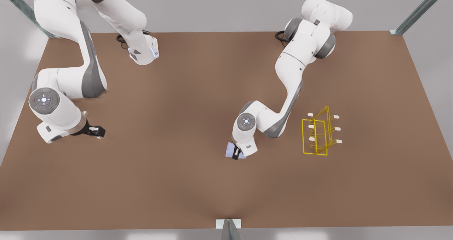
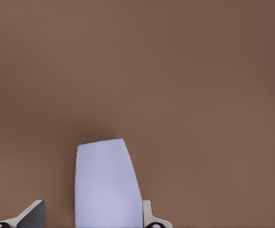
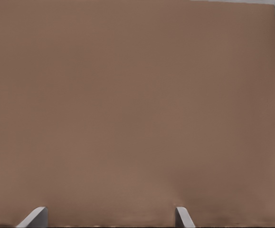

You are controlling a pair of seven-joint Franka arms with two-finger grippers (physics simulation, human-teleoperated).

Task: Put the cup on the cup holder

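Observation:
The lavender-blue cup [image 1: 230, 149] rests low over the brown table near the middle, seen close up in the left wrist view [image 2: 106, 185]. My left gripper [image 1: 236, 154] straddles it, open: one finger [image 2: 148, 214] touches the cup's side and the other finger [image 2: 33, 216] stands a little apart. The yellow wire cup holder [image 1: 303, 137] stands upright on the front view's right of the cup, its white-tipped pegs bare. My right gripper [image 1: 101, 131] waits open over the table on the front view's left, with nothing between its fingers [image 3: 109, 218].
Both arm bases stand at the table's [image 1: 170, 183] far edge. Metal frame posts [image 1: 229, 229] mark the near edge and the far corners. Bare brown surface lies between the cup and the holder.

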